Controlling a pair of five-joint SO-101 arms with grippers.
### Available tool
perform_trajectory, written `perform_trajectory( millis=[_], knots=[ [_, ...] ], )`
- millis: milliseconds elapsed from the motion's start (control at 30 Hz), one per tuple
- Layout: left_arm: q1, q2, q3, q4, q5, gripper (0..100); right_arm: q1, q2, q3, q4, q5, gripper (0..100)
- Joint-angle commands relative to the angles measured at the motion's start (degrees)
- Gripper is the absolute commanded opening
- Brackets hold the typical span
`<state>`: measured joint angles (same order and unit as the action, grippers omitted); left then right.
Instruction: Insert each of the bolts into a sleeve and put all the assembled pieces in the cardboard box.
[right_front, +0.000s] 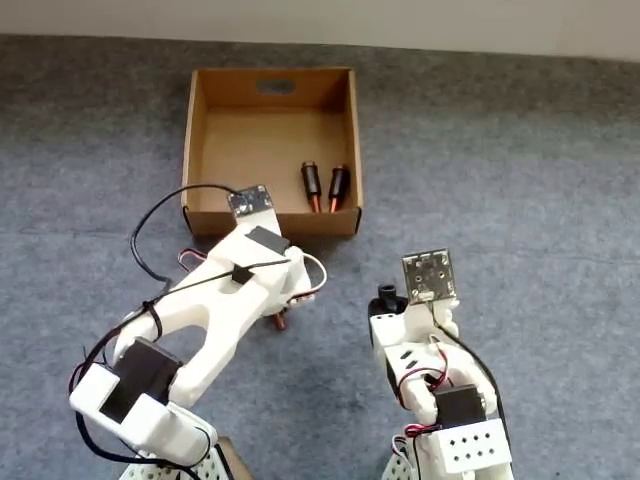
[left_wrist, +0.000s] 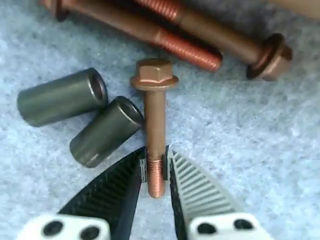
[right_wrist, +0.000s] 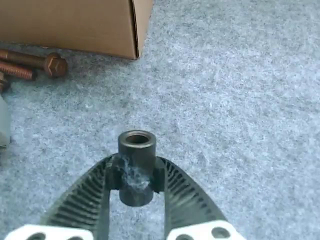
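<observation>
Copper bolt (left_wrist: 155, 125) sits between left fingers (left_wrist: 112, 197), sleeve (right_wrist: 136, 167) between right fingers (right_wrist: 187, 200).

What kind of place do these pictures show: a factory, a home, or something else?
Probably a robot test bench in a lab: a grey felt surface, a cardboard box, and loose bolts and sleeves.

In the high view my left arm (right_front: 230, 300) hides what lies beneath it, bar one bolt end (right_front: 280, 322). On the left wrist view, a bolt (left_wrist: 125, 25) and a second bolt (left_wrist: 225, 37) run off the picture's edge. On the right wrist view the cardboard box (right_wrist: 75, 25) is cropped, and I can't name a grey sliver (right_wrist: 3, 125).
</observation>
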<state>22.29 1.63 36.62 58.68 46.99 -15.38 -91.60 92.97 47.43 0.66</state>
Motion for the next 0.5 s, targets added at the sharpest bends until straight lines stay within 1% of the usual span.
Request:
perform_trajectory(
  millis=[0, 67, 167, 300, 367, 433, 467],
  knots=[
    [2.95, -0.66, 0.66, 1.85, -8.44, 3, 0.57, -0.84, -0.48, -0.92, -0.18, 0.6],
    [3.30, -0.66, 0.75, 2.29, -13.45, 3, 0.57, -0.84, -0.48, -0.92, -0.18, 0.6],
    [3.21, -0.66, 0.22, 5.19, -20.84, 3, 0.66, -0.84, -0.48, -0.92, -0.18, 0.6],
    [2.95, -0.22, 0.22, 8.53, -36.66, 3, 2.42, -0.84, -0.75, -0.92, -0.18, 0.6],
    [2.86, -0.13, 0.22, 8.62, -44.31, 3, 2.42, -0.84, -0.84, -0.92, -0.18, 0.6],
    [2.86, -0.13, 0.22, 8.35, -49.76, 3, 2.42, -0.84, -0.84, -0.92, -0.18, 0.6],
    [2.86, -0.13, 0.22, 8.35, -50.73, 4, 2.42, -0.84, -0.75, -0.92, -0.18, 0.6]
  ],
)
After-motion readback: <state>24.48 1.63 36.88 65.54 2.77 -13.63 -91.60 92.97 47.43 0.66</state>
